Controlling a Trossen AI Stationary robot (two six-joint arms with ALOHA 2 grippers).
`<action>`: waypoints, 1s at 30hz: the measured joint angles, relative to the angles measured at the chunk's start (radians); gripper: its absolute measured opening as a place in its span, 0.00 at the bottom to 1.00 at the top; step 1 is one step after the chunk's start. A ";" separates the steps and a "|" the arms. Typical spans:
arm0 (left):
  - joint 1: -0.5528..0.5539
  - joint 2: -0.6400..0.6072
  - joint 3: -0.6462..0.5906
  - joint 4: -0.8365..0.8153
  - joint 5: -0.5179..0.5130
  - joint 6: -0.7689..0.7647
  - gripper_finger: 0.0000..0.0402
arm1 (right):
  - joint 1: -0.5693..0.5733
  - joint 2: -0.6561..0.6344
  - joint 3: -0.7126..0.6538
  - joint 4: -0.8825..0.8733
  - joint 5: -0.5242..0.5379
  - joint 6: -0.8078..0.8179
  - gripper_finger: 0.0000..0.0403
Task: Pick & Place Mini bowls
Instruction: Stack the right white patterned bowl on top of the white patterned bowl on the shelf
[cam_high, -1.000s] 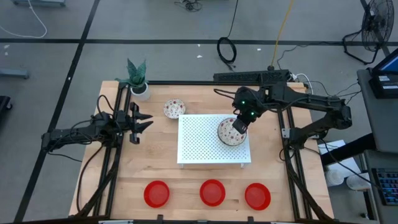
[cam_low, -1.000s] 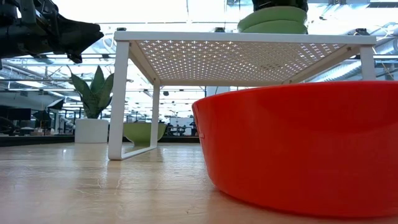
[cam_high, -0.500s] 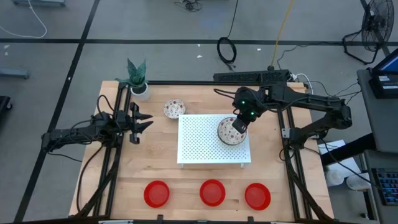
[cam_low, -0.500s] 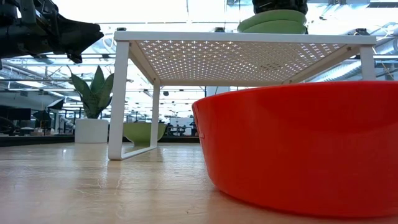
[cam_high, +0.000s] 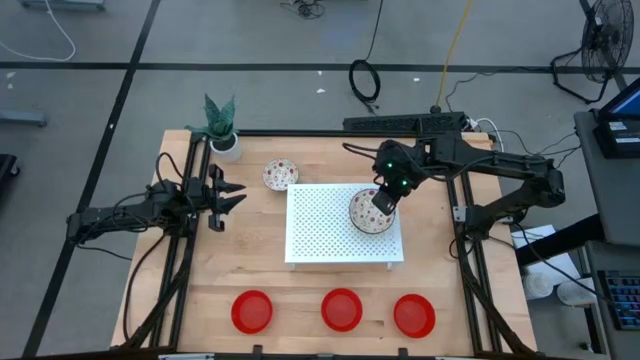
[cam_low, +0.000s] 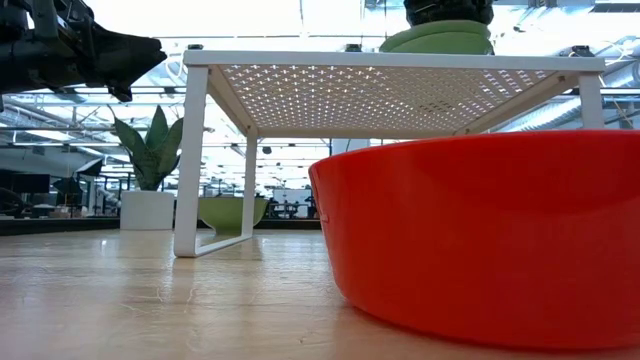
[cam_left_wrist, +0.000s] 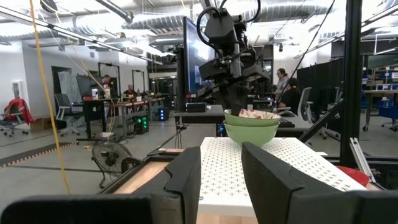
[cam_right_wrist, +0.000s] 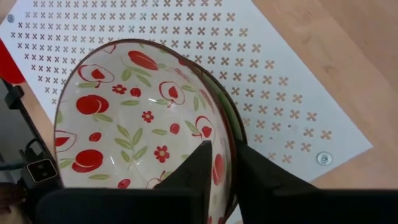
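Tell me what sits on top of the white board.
Two patterned bowls are stacked on the board, top one nested in the lower. The right pincer is opening around the top bowl's rim. The lower bowl's inside is covered.

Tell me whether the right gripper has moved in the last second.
No: the right gripper only opened slightly around the upper patterned bowl's rim, staying still against the fixed white perforated stand.

The right gripper (cam_high: 383, 198) covers part of the stacked bowls' (cam_high: 370, 212) rim. In the low view, the red bowl (cam_low: 480, 235) is cut off at the edge.
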 joint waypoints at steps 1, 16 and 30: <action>0.000 0.000 0.000 0.000 0.000 0.000 0.30 | 0.000 0.000 0.000 0.000 0.000 0.000 0.15; 0.000 0.000 0.000 0.000 0.000 0.000 0.30 | -0.013 0.000 0.000 0.003 -0.002 -0.003 0.33; 0.000 0.000 0.000 0.000 0.000 0.000 0.30 | -0.014 0.000 0.040 0.000 -0.001 0.008 0.36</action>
